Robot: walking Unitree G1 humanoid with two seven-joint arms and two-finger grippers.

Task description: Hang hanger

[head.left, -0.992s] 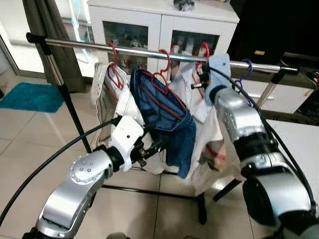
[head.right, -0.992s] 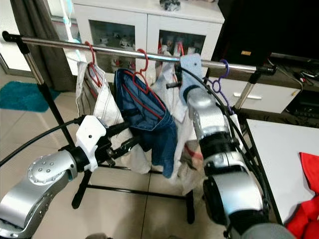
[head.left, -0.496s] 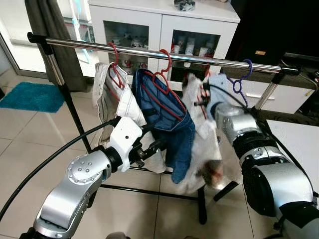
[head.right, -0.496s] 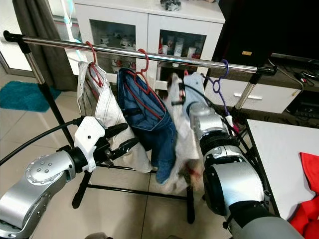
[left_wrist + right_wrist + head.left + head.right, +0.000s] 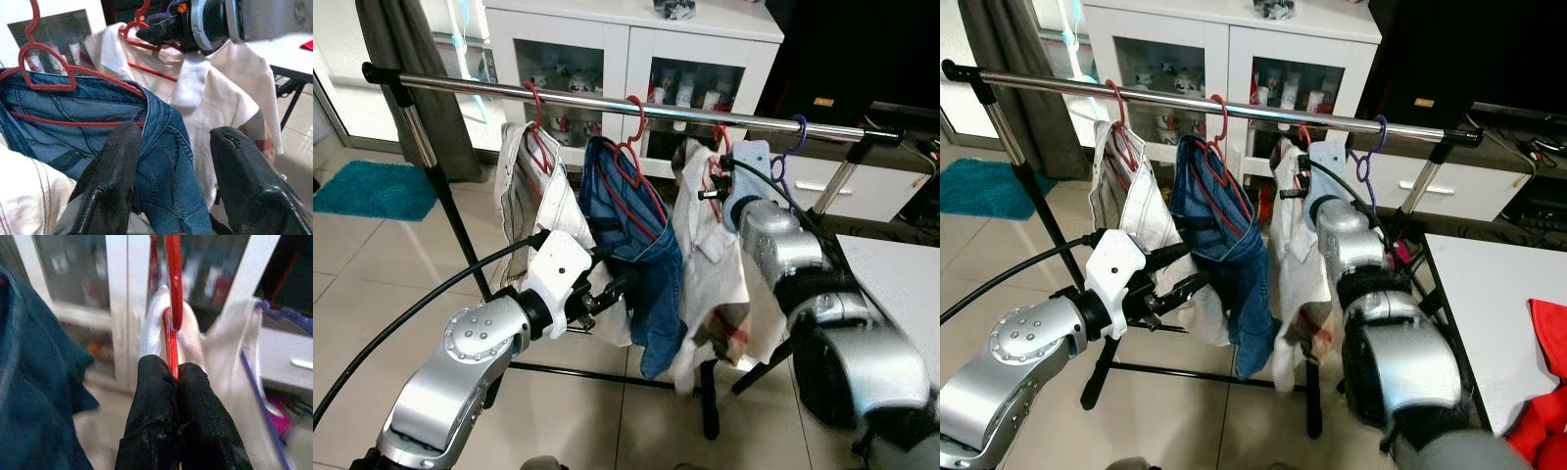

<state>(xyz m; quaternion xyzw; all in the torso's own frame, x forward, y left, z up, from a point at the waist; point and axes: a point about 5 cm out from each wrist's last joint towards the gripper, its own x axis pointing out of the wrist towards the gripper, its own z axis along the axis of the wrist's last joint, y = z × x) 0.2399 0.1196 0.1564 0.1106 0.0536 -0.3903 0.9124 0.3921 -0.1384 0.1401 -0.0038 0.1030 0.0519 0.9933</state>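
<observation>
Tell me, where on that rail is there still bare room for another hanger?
The rail is bare from its left end post to the first red hanger. Next come white trousers, jeans, then another bare stretch, below which the right gripper pinches the white shirt's hanger, then a purple hanger.

A white glass-door cabinet (image 5: 631,54) stands against the far wall on a beige tiled floor (image 5: 372,264), a teal rug (image 5: 377,189) at left, dark curtain (image 5: 406,69) beside it.
</observation>
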